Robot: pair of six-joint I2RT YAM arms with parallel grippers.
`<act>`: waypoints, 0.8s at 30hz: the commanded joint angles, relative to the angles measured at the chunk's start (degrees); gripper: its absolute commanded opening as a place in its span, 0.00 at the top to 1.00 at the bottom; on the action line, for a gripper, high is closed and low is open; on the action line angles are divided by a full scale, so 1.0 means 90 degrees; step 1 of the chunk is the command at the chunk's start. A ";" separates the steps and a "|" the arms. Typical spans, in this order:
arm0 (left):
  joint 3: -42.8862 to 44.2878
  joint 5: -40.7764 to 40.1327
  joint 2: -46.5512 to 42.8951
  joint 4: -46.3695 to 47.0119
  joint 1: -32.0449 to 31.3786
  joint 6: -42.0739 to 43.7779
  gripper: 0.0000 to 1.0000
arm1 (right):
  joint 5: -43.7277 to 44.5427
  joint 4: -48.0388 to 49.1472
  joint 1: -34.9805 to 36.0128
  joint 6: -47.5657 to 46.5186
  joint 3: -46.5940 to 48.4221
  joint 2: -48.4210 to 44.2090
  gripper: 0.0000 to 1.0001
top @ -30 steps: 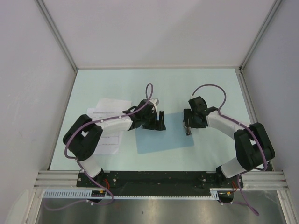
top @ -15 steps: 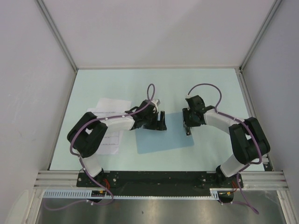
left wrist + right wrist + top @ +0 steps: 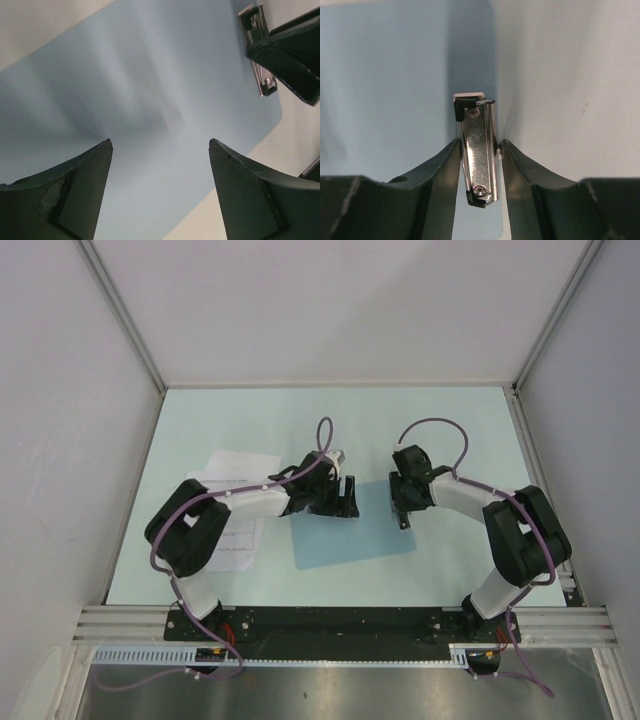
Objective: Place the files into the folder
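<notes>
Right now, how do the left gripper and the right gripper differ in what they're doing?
The left gripper is wide open with nothing between its fingers; the right gripper is pinched on the metal clip. The left gripper is over the bare blue face of the folder, the right gripper at its clipped edge. Both are at the folder, away from the papers.

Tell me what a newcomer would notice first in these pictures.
The right gripper pinches the metal clip at the right edge of the blue folder. The left gripper hangs open over the folder, and white papers lie at the left, partly under the left arm.
</notes>
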 commanded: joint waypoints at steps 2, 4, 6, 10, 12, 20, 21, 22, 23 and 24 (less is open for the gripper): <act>0.0067 -0.0207 -0.1058 -0.0539 0.0018 0.0143 0.16 | 0.0577 -0.0228 -0.0159 0.0172 0.0125 0.0066 0.58; 0.0057 -0.0382 -0.1486 -0.0831 0.0018 0.0202 0.16 | 0.0821 -0.0442 -0.0295 0.0298 0.0125 0.0057 0.62; -0.0088 -0.0587 -0.1868 -0.1008 0.0134 0.0222 0.15 | 0.0900 -0.0589 -0.0471 0.0299 0.0125 -0.0002 0.64; -0.0723 -0.0559 -0.3039 -0.1321 0.0836 -0.0051 0.13 | 0.1038 -0.0727 -0.0423 0.0338 0.0125 -0.0362 0.61; -0.1122 -0.0500 -0.3733 -0.1448 0.1566 -0.0285 0.13 | 0.1076 -0.0717 -0.0219 0.0367 0.0212 -0.0587 0.52; -0.2188 -0.1057 -0.5131 -0.1937 0.4145 -0.1271 0.01 | 0.0818 0.1603 0.1412 0.0902 0.0867 -0.1010 0.09; -0.2334 -0.0931 -0.5132 -0.1937 0.4371 -0.1504 0.01 | 0.0503 0.1897 0.1510 0.0962 0.1205 -0.0592 0.00; -0.2403 -0.0765 -0.5112 -0.1889 0.4567 -0.1603 0.02 | 0.0278 0.2181 0.1791 0.0982 0.1441 -0.0298 0.00; -0.2481 -0.0667 -0.5083 -0.1869 0.4888 -0.1711 0.01 | 0.0169 0.2290 0.1939 0.0992 0.1714 -0.0044 0.00; -0.2627 -0.0589 -0.5063 -0.1878 0.5017 -0.1915 0.02 | -0.0015 0.2301 0.2027 0.1118 0.2132 0.0462 0.01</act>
